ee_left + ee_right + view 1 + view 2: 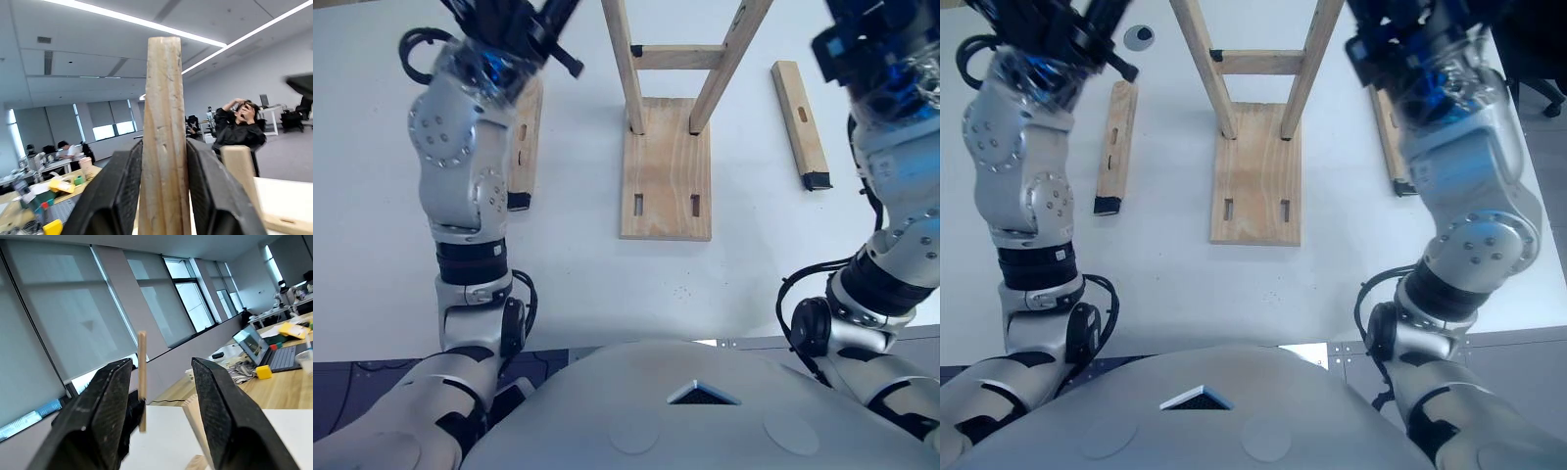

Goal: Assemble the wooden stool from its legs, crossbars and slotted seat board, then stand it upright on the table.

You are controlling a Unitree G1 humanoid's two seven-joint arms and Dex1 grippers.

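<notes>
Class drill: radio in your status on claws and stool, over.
Left claw shut on loose crossbar. Right claw open. Leg pair slotted in seat board; two loose legs flat on table.

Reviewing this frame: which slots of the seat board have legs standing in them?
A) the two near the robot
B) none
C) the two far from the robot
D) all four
C: two upright legs, joined by a crossbar, stand in the far slots of the seat board. The near slots are empty, and the loose legs lie flat on the table.
</notes>
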